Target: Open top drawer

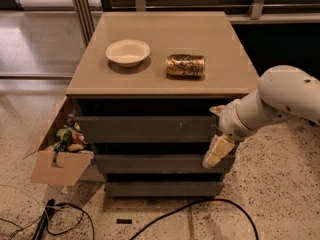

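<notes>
We begin at the gripper [216,153], a cream-coloured claw that points down and to the left at the right end of the drawer stack. It lies across the right end of the middle drawer [155,163], its upper part level with the lower edge of the top drawer [145,128]. The claw is open, but we cannot tell whether it touches either front. Behind it, the white arm [280,96] runs up and to the right, out of the frame.

The top drawer is the uppermost of three dark grey, handleless fronts. It sits back under the overhanging edge of the tabletop [210,31], with a dark gap above it. A few small white scratches mark it right of centre. The bottom drawer [162,188] is the lowest front, just above the floor.

On the tan tabletop we see a white bowl [128,52], upright, towards the left. A gold can [185,65] lies on its side just to the right of the bowl and apart from it. The can bears dark printing, but we cannot read any brand or word on it.

To the left of the cabinet, a cardboard box [55,166] leans against it, holding mixed small items. We make out no writing on the box. Black cables [190,209] trail over the speckled floor in front.
</notes>
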Robot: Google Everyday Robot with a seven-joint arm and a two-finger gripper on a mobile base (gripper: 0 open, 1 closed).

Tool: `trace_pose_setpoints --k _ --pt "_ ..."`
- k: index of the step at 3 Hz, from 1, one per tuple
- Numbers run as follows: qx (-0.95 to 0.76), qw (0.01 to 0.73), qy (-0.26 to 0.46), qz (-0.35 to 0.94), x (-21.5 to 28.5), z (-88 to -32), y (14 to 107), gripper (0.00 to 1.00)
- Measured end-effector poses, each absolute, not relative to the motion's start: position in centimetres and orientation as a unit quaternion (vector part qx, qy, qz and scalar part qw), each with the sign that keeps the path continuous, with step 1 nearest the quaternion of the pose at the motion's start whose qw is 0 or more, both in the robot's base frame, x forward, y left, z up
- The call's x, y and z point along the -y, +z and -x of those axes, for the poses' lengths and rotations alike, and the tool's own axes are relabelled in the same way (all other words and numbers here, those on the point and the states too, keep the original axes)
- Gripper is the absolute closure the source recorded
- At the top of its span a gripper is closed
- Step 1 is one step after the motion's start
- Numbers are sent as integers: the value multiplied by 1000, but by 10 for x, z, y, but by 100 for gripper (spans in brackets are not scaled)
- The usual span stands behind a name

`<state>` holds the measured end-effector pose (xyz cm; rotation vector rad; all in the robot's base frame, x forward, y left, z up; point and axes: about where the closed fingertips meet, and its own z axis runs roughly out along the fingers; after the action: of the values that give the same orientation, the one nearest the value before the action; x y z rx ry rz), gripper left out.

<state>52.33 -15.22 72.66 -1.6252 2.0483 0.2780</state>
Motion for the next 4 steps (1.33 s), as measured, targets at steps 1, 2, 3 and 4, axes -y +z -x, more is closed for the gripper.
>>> trace_pose_setpoints --k 1,2,3,4 --pt "-746 277 82 601 152 -546 711 0" --pt "-740 295 54 602 153 -565 696 0" --pt "-739 309 37 597 153 -587 676 0" --pt "-742 310 37 593 153 -596 662 0"
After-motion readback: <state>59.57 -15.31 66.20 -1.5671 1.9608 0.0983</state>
